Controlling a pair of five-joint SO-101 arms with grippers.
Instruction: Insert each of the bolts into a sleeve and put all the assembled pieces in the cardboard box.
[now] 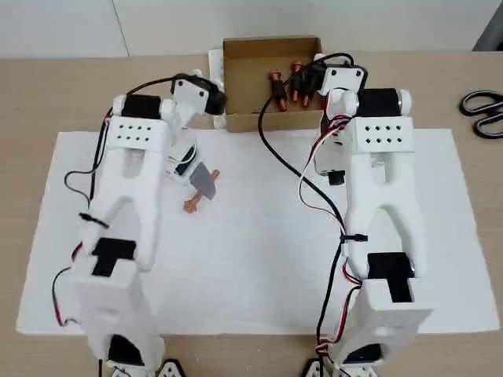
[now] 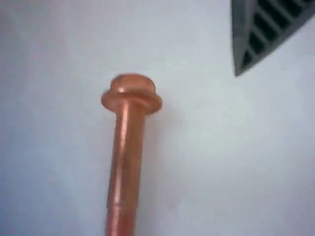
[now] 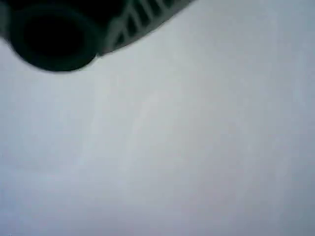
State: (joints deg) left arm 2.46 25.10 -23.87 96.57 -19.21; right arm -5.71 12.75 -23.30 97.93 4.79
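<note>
Left claw point(image 1: 201, 184) over bolt point(image 1: 191, 206), the nearer arm; bolt's long axis slants toward cardboard box point(image 1: 250, 90). Claw open or closed: cannot tell.

A pale wooden tabletop point(image 1: 47, 94) carries a wide white paper sheet point(image 1: 251, 259). Black-handled scissors point(image 1: 483, 112) lie at its right edge. A white wall point(image 1: 63, 23) stands behind.

Cardboard box point(image 1: 247, 86): open top, far edge of the bench, centred between the two arms. It holds at least three copper bolts in dark sleeves point(image 1: 277, 96), side by side toward its right side and partly hidden. One loose bolt point(image 1: 192, 205), copper with a flanged head point(image 2: 131, 93) and no sleeve, lies flat on the white sheet point(image 1: 259, 259), front-left of the box.
</note>
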